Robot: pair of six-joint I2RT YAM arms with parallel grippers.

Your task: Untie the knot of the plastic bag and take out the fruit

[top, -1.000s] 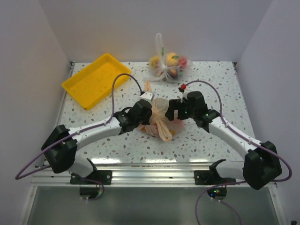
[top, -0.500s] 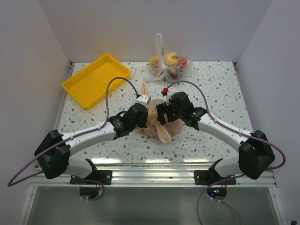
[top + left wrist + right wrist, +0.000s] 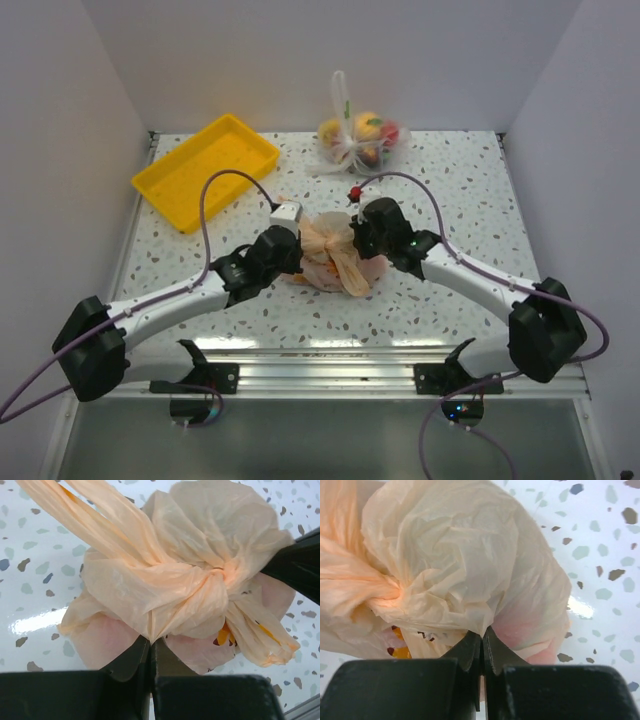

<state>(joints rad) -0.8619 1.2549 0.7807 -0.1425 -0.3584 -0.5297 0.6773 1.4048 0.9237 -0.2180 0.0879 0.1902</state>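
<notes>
Far on the left, a yellow tray (image 3: 205, 168) sits on the worktop (image 3: 460, 170). My left claw (image 3: 150, 647) is pressed together and pinches a fold on the left side of the plastic bag (image 3: 340, 268). The bag lies in the middle of the worktop. The knot (image 3: 220, 575) sits on top, tied tight. My right claw (image 3: 482, 639) is pressed together too and pinches the bag's right side. Far behind lies a clear bag (image 3: 360, 140) of fruit.
</notes>
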